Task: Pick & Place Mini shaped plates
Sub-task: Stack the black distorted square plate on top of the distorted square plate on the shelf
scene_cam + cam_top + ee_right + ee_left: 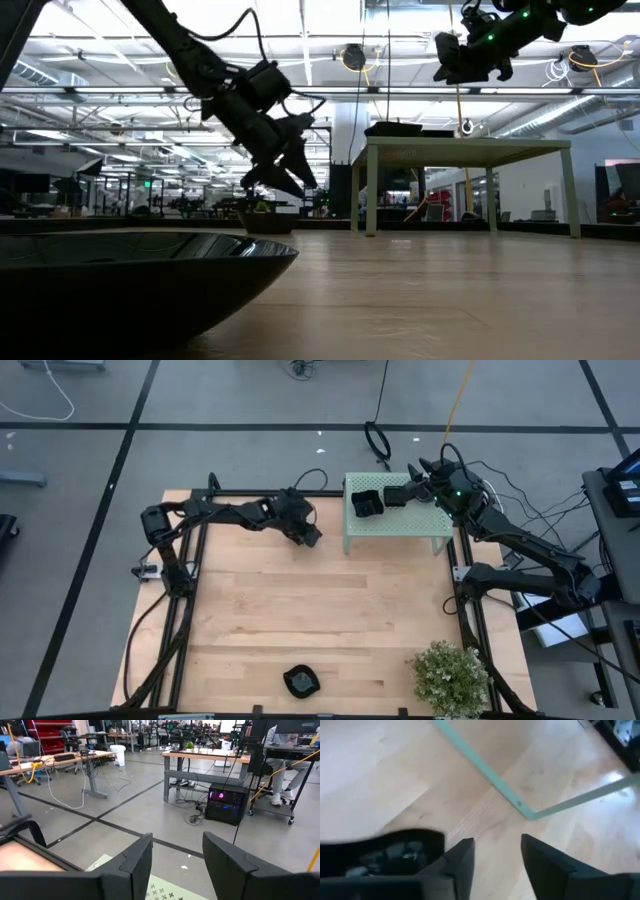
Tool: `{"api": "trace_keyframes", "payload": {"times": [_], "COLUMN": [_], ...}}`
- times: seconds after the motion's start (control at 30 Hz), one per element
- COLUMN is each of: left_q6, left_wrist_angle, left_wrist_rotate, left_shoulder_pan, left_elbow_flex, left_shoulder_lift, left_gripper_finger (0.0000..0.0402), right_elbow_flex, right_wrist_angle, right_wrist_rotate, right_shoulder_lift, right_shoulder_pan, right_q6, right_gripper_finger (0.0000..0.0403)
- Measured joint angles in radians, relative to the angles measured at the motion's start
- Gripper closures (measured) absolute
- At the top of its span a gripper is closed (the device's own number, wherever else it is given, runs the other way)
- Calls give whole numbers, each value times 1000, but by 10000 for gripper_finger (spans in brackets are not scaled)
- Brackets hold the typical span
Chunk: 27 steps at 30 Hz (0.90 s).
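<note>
Four mini shaped plates show, all glossy black. One (300, 681) lies on the table near its near edge and fills the low view's foreground (130, 280). Two rest on top of the pale green perforated stand (400, 525), one at its left end and one beside it. My left gripper (308, 532) (497, 865) hangs open above the fourth, on the table, just left of the stand, with nothing between its fingers. My right gripper (398, 494) (177, 865) is open and empty, held high over the stand's far part, right of those plates.
A small green bushy plant (450, 676) stands at the table's near right corner. The stand (460, 150) sits on slim legs at the far right of the table. Bare wood lies between the near plate and the stand. People sit at desks in the room beyond (285, 750).
</note>
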Motion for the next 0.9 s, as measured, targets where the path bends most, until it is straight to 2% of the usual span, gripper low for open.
{"api": "trace_keyframes", "payload": {"times": [0.1,0.27,0.4,0.53,0.9], "left_q6": [97,245,186,155,113], "left_wrist_angle": [-46,-160,-241,-267,-289], "left_wrist_rotate": [-91,-357,-368,-420,-445], "left_shoulder_pan": [-35,-81,-93,-108,-116], "left_elbow_flex": [33,70,71,70,70], "left_shoulder_lift": [0,0,0,20,94], "left_gripper_finger": [202,144,123,130,188], "right_elbow_flex": [0,0,0,0,0], "right_wrist_angle": [-9,-13,-13,-12,-24], "right_wrist_rotate": [0,0,0,-1,-6], "right_shoulder_lift": [0,0,0,0,0], "right_shoulder_pan": [0,0,0,0,0], "right_q6": [0,0,0,0,0], "right_gripper_finger": [238,238,238,238,238]}}
